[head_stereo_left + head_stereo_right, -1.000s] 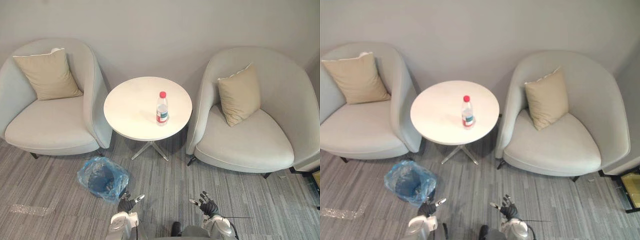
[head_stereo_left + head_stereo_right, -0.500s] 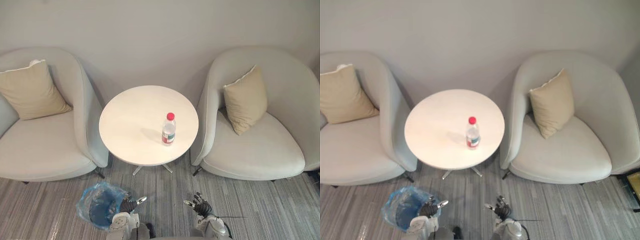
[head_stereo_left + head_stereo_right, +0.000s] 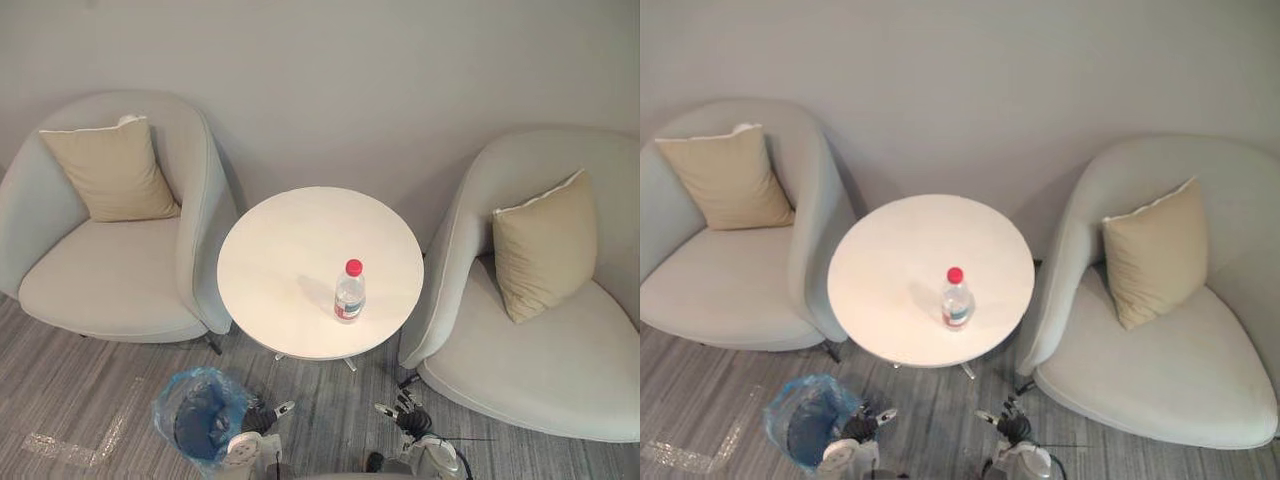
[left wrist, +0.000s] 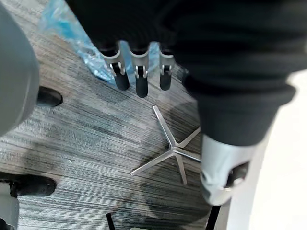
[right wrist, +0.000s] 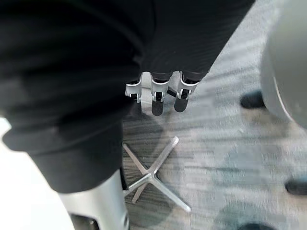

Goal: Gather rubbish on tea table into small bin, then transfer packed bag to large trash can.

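Note:
A clear plastic bottle (image 3: 349, 292) with a red cap stands upright on the round white tea table (image 3: 285, 255), towards its right front. The small bin (image 3: 195, 420), lined with a blue bag, stands on the floor in front of the table at the left. My left hand (image 3: 262, 417) hangs low just right of the bin, open and holding nothing; its wrist view shows its fingers (image 4: 138, 79) relaxed above the carpet, the blue bag (image 4: 60, 21) beyond them. My right hand (image 3: 408, 415) is low before the table, its fingers (image 5: 157, 95) relaxed and holding nothing.
Two grey armchairs flank the table, the left one (image 3: 110, 275) and the right one (image 3: 545, 360), each with a beige cushion (image 3: 112, 170). The table's metal star foot (image 4: 172, 149) rests on striped grey carpet. A wall stands behind.
The whole picture has shifted as the camera moved: table and bottle now sit lower and further right. Bottle and bin have not moved. Both hands stay low and hold nothing.

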Tool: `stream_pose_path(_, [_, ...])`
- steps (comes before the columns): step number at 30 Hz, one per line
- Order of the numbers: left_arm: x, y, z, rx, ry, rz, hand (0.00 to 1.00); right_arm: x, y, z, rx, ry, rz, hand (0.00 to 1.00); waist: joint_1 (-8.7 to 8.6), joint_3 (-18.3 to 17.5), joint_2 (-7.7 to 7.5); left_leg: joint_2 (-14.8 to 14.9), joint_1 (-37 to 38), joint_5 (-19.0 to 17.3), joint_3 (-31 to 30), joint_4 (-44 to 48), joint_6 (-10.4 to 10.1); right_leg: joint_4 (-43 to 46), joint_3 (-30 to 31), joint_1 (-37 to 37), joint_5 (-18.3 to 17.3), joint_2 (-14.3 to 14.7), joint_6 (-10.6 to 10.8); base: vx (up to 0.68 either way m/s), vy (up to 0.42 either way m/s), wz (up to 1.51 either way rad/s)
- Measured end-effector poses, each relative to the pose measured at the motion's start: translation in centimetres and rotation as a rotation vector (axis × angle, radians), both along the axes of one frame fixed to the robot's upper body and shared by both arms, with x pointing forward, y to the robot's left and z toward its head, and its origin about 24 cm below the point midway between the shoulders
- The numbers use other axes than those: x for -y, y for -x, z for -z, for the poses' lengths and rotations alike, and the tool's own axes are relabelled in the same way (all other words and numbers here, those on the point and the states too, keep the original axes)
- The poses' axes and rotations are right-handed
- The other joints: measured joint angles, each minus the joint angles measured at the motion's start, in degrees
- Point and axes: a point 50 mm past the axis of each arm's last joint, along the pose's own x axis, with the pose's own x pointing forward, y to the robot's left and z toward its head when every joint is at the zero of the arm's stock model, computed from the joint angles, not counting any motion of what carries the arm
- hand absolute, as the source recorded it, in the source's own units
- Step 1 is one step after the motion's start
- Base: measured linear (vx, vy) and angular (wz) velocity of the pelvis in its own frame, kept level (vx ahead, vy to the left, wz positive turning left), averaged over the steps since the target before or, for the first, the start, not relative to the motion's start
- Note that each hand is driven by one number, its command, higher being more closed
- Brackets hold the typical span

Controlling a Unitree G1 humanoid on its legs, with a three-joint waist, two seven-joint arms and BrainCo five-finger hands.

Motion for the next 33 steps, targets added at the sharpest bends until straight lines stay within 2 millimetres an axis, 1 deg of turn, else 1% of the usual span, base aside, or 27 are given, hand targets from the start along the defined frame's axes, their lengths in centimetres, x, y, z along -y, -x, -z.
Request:
stream_pose_path(1, [0.0,0.0,0.0,0.0,-0.001,0.0,0.0,0.2,-0.2,-0.2,0.011,0.012,-0.004,0.0,0.0,0.0,-0.08,0.0,0.0,0.2,0.0,-0.2,0.0,-0.1,0.0,0.0,0.1,0.0,0.0,-0.01,0.004,0.08])
stream_pose_path(2, [-0.1,0.1,0.0,-0.004,-0.009,-0.002,0.0,0.5,-1.2,-1.4,0.087,0.059,-0.023,0.0,-0.13,0.1,-0.25,-0.2,-0.7,0.4,-0.1,-0.3,0.1,-1.2,-0.2,-0.1,0.8,-0.1,0.1,0.0,0.0,0.0])
stream_pose_path(3, [-0.1,0.1,0.0,-0.005,-0.013,-0.001,0.0,0.5,-1.4,-1.7,0.107,0.068,-0.023,0.0,-0.13,0.1,-0.25,-0.3,-0.8,0.5,-0.1,-0.3,0.1,-1.5,-0.2,-0.1,1.0,-0.1,0.1,0.0,0.0,0.0])
stream_pose_path(4, [-0.2,0.1,0.0,-0.005,-0.023,-0.005,0.0,0.9,-2.2,-2.9,0.177,0.105,-0.023,0.0,-0.14,0.1,-0.21,-0.6,-0.9,0.7,-0.1,-0.4,0.1,-2.1,-0.2,-0.1,1.4,-0.2,0.3,0.0,0.0,0.0])
stream_pose_path(5, [-0.3,0.1,0.0,-0.005,-0.028,-0.006,0.0,1.0,-2.5,-3.4,0.208,0.123,-0.028,0.0,-0.14,0.1,-0.19,-0.7,-0.9,0.7,-0.1,-0.5,0.2,-2.2,-0.1,0.0,1.5,-0.3,0.4,-0.01,0.031,0.0])
stream_pose_path(6, [-0.5,0.1,0.0,-0.006,-0.042,-0.005,0.0,1.4,-3.0,-4.6,0.278,0.16,-0.042,0.0,-0.19,0.1,-0.19,-0.9,-0.9,0.9,-0.1,-0.8,0.5,-2.5,-0.1,0.1,1.7,-0.6,0.6,-0.01,0.034,0.02])
stream_pose_path(9, [-1.1,0.4,-0.2,0.002,-0.072,0.018,0.0,1.9,-4.3,-6.9,0.401,0.238,-0.099,0.0,-0.39,0.1,-0.26,-1.6,-1.0,1.7,-0.1,-1.6,0.8,-3.9,0.0,0.2,2.6,-0.9,0.9,-0.02,0.04,0.04])
stream_pose_path(14, [-2.4,0.9,-0.2,-0.003,-0.108,0.022,0.0,1.6,-4.9,-7.4,0.435,0.293,-0.164,0.0,-0.37,0.1,-0.21,-1.6,-0.9,1.8,-0.5,-1.8,0.9,-5.9,-0.1,1.2,3.7,-0.7,0.8,0.0,0.004,-0.01])
stream_pose_path(19, [-2.9,1.2,-0.3,-0.001,-0.122,0.026,0.0,1.5,-5.7,-8.1,0.477,0.344,-0.213,0.0,-0.37,0.2,-0.15,-1.7,-1.2,2.0,-0.8,-2.1,0.9,-6.7,-0.1,1.1,4.1,-0.7,0.9,0.0,0.0,0.0])
stream_pose_path(22, [-2.9,1.1,-0.3,0.002,-0.123,0.031,0.0,1.4,-7.1,-9.3,0.542,0.366,-0.249,0.0,-0.37,0.5,0.21,-1.9,-2.0,2.2,-1.0,-2.1,1.1,-8.0,-0.2,1.1,5.1,-0.7,0.9,0.0,0.003,0.01])
stream_pose_path(25, [-3.0,1.3,-0.3,0.003,-0.134,0.046,0.0,1.3,-8.3,-10.4,0.601,0.376,-0.253,0.0,-0.37,0.8,0.7,-2.1,-2.2,2.3,-1.6,-2.1,1.2,-8.2,-0.5,1.2,5.2,-0.8,0.9,-0.01,0.007,0.08])
stream_pose_path(32, [-3.4,1.9,-0.3,0.002,-0.142,0.045,0.0,1.1,-10.7,-12.6,0.699,0.407,-0.199,0.0,-0.25,1.8,1.35,-2.6,-3.0,2.5,-3.1,-2.1,1.4,-9.8,-1.8,1.9,5.8,-1.1,1.1,0.0,0.004,0.13])
stream_pose_path(33, [-3.5,2.0,-0.3,0.013,-0.134,0.055,0.0,1.2,-12.5,-13.8,0.74,0.423,-0.151,0.0,0.05,2.5,1.43,-3.2,-4.1,2.8,-4.7,-2.1,1.9,-10.7,-3.3,1.9,6.1,-1.5,1.2,-0.01,0.016,0.42])
